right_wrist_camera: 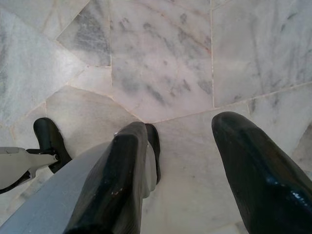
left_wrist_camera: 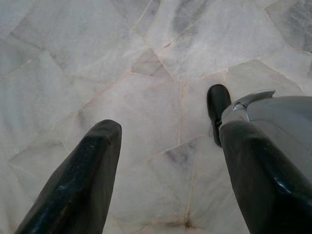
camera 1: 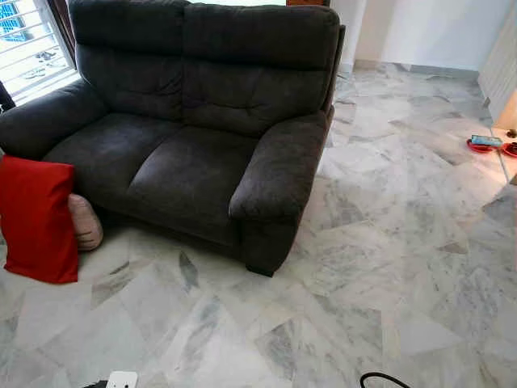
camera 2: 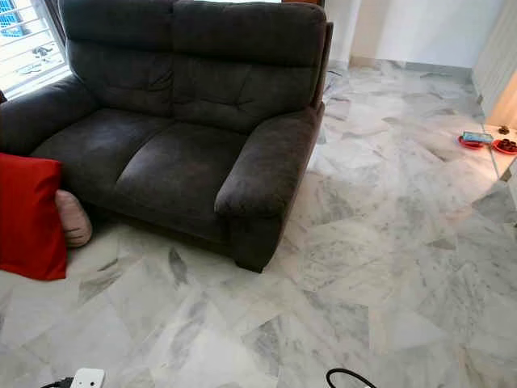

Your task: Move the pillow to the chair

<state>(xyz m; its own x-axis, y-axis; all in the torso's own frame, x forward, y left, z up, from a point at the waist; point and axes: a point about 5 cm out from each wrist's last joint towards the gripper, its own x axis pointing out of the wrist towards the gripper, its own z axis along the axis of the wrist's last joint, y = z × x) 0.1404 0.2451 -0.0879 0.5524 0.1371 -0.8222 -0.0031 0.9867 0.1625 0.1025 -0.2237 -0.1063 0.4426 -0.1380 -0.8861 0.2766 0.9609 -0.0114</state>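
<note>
A pale grey-veined marble tile floor (camera 1: 388, 267) is spreading across the lower and right parts of the head views, and a dark grey fabric two-seat sofa (camera 1: 194, 153) is filling the upper left. At the left edge of the frame a red square fabric pillow (camera 1: 36, 218) is standing upright on the floor, leaning against the sofa's front, with a rounded pale pink cushion (camera 1: 83, 222) tucked just behind it and touching it. Small red dishes (camera 1: 485, 145) are sitting at the far right edge. The left gripper (left_wrist_camera: 165, 161) is hanging over bare tile, its two long black fingers spread wide and gripping nothing; the right gripper (right_wrist_camera: 180, 161) is hanging likewise, fingers parted and empty. The step in hand is probably the approach: the robot is needing to turn towards the left edge, bring the pillow to mid-frame, and bend low enough to pinch its upper edge without snagging the pink cushion.
</note>
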